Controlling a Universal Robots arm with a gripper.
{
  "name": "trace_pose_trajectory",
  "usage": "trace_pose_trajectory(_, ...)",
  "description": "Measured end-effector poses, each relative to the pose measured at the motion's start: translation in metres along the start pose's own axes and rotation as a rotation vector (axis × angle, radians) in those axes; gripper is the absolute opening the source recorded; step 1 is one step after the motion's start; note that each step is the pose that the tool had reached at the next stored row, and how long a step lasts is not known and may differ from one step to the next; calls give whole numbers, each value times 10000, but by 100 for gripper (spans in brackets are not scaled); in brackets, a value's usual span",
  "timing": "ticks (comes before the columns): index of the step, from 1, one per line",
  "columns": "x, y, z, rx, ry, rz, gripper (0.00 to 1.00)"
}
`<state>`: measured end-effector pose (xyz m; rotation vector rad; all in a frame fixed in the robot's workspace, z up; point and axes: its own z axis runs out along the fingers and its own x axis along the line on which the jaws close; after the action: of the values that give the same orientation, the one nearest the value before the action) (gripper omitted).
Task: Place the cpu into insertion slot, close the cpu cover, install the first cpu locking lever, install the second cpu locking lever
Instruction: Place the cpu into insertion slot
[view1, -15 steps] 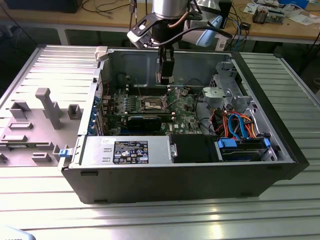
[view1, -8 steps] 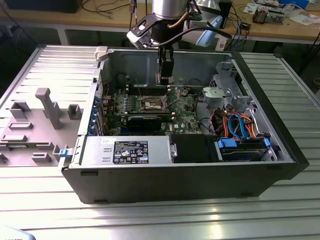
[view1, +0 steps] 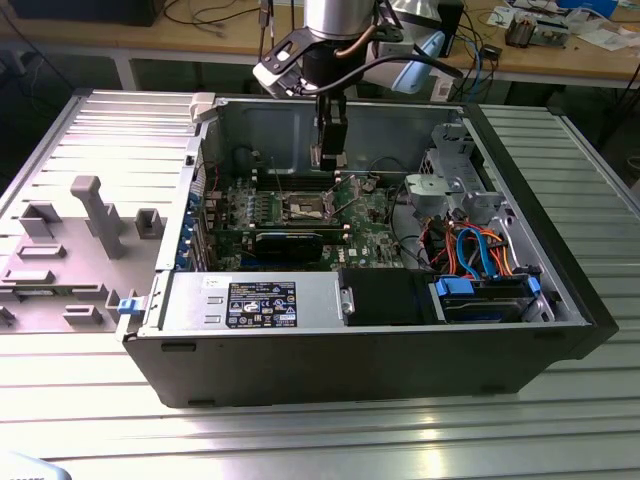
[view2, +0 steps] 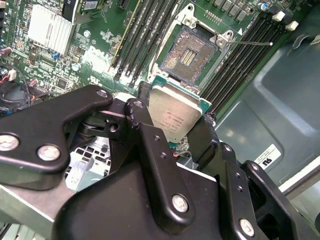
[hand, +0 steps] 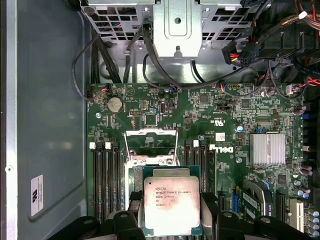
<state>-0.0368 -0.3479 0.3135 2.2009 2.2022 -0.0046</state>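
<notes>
- Inside the open computer case (view1: 330, 365), the jaws are clenched on the cpu (view2: 175, 114) by two opposite edges.
- The insertion slot (view2: 192, 52) lies bare, below and just beyond the chip, not touching it.

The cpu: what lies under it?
The insertion slot, empty with bare contacts in the second wrist view; in the first wrist view the cpu covers most of it.

Exterior view high, angled into case (view1: 400, 350), both wrist views close above motherboard (view2: 100, 55) (hand: 150, 107)
</notes>
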Motion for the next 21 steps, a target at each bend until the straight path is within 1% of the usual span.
trace_pose_trajectory(6,13,0,2,1,-1,0,55)
trace_pose_trajectory(8,24,0,19,1,-3,0,55)
trace_pose_trajectory(16,36,-1,25,1,-2,1,55)
trace_pose_trajectory(21,69,-1,35,1,-3,0,55)
